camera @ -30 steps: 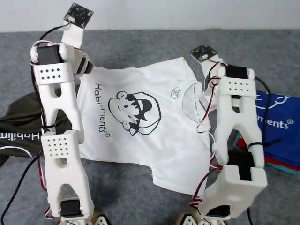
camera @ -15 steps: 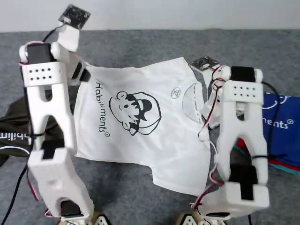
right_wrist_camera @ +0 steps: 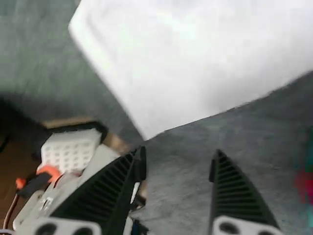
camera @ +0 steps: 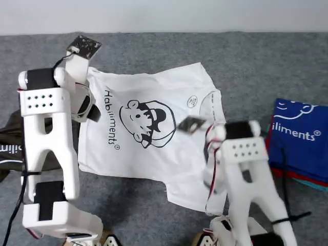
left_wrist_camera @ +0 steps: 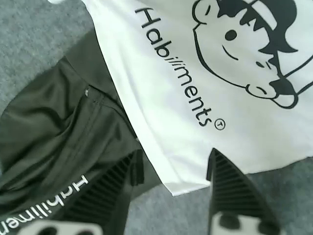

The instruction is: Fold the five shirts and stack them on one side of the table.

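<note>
- Progress check: I'd call this a bit past halfway. There's a stack point(camera: 302, 154) over on the right side of the table point(camera: 256, 61), with a folded blue shirt point(camera: 300, 130) on top. A red edge point(camera: 279, 173) and a teal edge point(camera: 313, 183) peek out from under it, so my guess is three shirts are done.
- Left to do, as far as I can tell: the white shirt point(camera: 154, 133) isn't folded yet, and a dark shirt point(camera: 13, 136) lies bunched up at the left side of the table. That would make five.
- The white shirt sits in the middle of the table, spread out print side up. It has a cartoon face and black lettering, with the collar toward the stack and the hem toward the dark shirt. It's mostly flat with a few soft wrinkles. One sleeve points to the far side and the other to the near side.
- In the left wrist view the white hem overlaps the dark shirt a little.
- Left gripper point(left_wrist_camera: 173, 159): fingers spread apart and holding nothing. It hangs right over the hem corner of the white shirt, next to the dark one.
- Right gripper point(right_wrist_camera: 179, 154): fingers also apart and empty, with bare table between them and the white shirt's edge just beyond. From above, that arm is over the shirt's near sleeve.
</note>
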`<state>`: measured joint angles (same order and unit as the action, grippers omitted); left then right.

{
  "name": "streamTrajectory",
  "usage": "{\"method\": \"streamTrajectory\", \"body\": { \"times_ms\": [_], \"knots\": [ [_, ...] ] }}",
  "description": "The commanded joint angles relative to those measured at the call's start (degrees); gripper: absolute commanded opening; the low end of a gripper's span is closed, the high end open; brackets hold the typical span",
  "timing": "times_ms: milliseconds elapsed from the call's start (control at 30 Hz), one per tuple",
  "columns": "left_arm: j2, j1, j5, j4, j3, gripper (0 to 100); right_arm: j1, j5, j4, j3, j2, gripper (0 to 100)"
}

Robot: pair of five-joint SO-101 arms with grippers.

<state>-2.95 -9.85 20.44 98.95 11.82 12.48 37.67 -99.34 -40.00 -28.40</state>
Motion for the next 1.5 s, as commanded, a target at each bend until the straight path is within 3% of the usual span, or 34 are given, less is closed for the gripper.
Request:
{"method": "streamTrajectory", "body": {
  "times_ms": [0, 567, 967, 1200, 1467],
  "knots": [
    [3.43, -0.53, -0.53, -1.05, -0.57, 21, 2.77, 0.7, 3.56, -7.03, -2.68, 23.2],
    [3.78, -0.53, -0.53, -0.7, -0.84, 17, 5.05, 0.97, 29.41, -26.81, -2.51, 23.4],
    [3.78, -0.53, -0.62, -0.62, -0.84, 17, 4.62, 0.97, 33.45, -29.98, -2.42, 22.9],
    [3.6, -0.53, -0.62, -0.62, -0.84, 17, 4.44, 0.88, 35.03, -27.16, 5.85, 1.3],
    [3.78, -0.18, -0.26, 0.44, -0.84, 17, 0.75, 0.97, 29.58, -19.08, 6.2, 0.9]
  ]
}}
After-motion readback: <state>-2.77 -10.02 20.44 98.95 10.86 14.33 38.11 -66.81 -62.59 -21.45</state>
